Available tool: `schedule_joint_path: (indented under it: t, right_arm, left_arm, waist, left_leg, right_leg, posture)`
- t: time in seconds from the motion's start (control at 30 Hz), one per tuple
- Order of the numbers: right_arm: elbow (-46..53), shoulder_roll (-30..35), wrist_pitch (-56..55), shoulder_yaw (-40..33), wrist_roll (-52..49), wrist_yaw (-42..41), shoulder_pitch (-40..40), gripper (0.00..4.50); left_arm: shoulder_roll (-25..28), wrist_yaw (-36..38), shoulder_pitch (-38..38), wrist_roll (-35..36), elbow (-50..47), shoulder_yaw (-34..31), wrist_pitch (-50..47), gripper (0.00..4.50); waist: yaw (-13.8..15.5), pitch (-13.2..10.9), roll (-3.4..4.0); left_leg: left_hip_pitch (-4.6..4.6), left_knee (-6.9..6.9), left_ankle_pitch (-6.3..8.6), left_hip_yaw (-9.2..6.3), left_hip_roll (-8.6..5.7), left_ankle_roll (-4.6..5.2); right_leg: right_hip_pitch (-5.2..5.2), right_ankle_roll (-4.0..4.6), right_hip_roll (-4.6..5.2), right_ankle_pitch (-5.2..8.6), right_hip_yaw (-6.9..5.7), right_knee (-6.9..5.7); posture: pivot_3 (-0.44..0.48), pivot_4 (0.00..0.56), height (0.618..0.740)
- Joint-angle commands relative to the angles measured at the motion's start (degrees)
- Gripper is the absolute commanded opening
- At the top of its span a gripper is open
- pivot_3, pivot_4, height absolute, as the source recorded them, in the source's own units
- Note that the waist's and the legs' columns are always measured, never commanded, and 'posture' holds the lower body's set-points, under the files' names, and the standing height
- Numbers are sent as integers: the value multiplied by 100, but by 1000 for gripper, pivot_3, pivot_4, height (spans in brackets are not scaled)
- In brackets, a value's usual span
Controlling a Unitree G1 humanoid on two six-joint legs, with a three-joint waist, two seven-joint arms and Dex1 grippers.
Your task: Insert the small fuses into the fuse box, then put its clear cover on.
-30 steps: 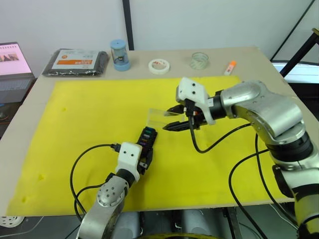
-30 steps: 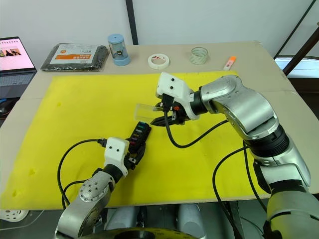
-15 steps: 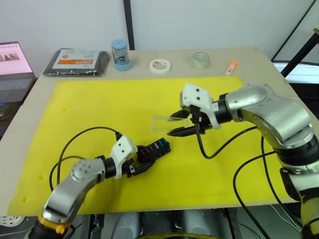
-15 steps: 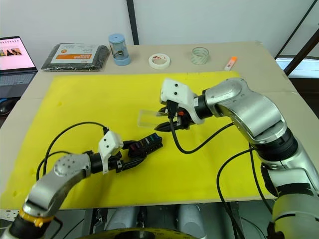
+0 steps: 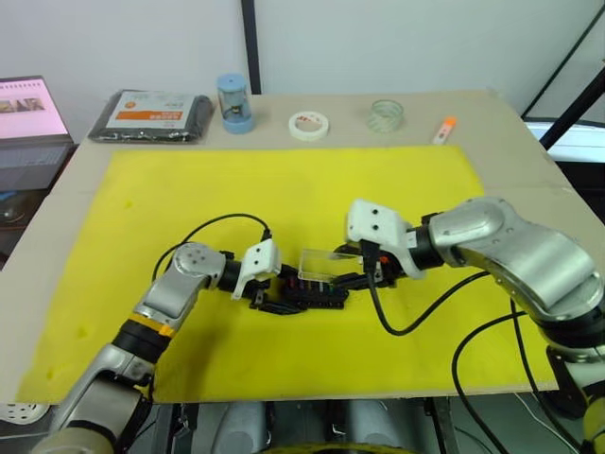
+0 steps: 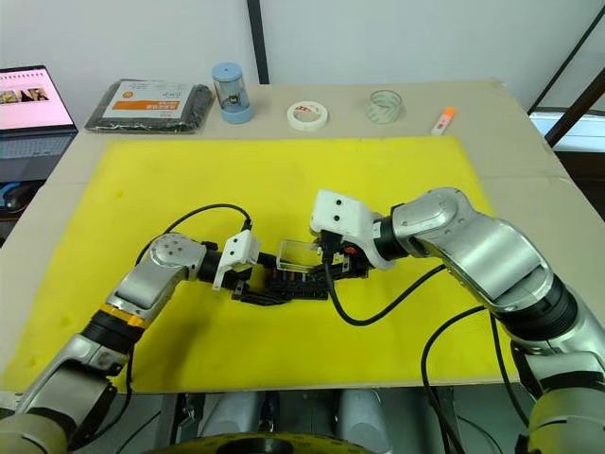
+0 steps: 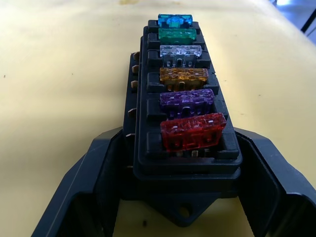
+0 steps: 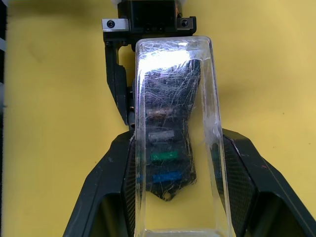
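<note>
Right gripper [image 8: 173, 197] holding clear cover [image 8: 175, 133] over fuse box [image 7: 182, 113], six fuses [image 7: 181, 91] seated

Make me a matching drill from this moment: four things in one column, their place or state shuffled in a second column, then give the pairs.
1. fuse box
2. clear cover
3. red fuse
4. white tape roll

A. on bare tabletop beyond the yellow mat
B. held by the right tool
C. seated in an end slot
D. held by the left tool

Pairs: 1-D, 2-B, 3-C, 4-A
</note>
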State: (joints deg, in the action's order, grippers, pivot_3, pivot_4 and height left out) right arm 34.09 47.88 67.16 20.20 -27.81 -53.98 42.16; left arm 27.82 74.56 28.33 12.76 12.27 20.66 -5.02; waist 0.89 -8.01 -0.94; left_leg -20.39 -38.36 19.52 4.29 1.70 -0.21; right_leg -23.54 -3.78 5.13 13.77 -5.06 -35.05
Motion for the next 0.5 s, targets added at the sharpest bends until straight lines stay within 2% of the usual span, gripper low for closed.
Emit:
schedule_joint_path:
  t: [0.03, 0.37, 0.4, 0.5]
  right_arm:
    - [235, -36, 141, 3, -43, 190, 1, 1882]
    - [138, -341, 341, 425, 43, 605, -23, 1882]
    - [118, -323, 329, 441, 48, 605, -14, 1882]
    - [82, -292, 296, 464, 47, 596, -2, 1882]
  left_arm:
    - [-118, -35, 126, -190, 208, 14, 237, 2775]
    - [-127, -95, 54, -351, 370, 17, 501, 2775]
    - [-126, -110, 49, -370, 385, 21, 525, 3507]
    - [-144, -157, 52, -424, 428, 12, 577, 4468]
  waist:
    - [2, 0, 0]
    - [-10, 1, 0]
    - [-11, 1, 0]
    - [-15, 1, 0]
  left_leg:
    - [0, -2, 3, -3, -1, 6]
    - [-2, -32, 14, -23, 0, 25]
    - [-2, -35, 15, -23, 0, 26]
    - [-1, -40, 17, -23, 2, 29]
  right_leg:
    - [2, 0, 4, 0, 0, 0]
    - [10, 0, 4, 0, -1, -2]
    - [10, 0, 4, 0, -1, -2]
    - [12, 0, 3, 0, -1, -1]
  posture:
    - [0, 150, 740]
    - [0, 150, 740]
    - [0, 150, 740]
    - [0, 150, 740]
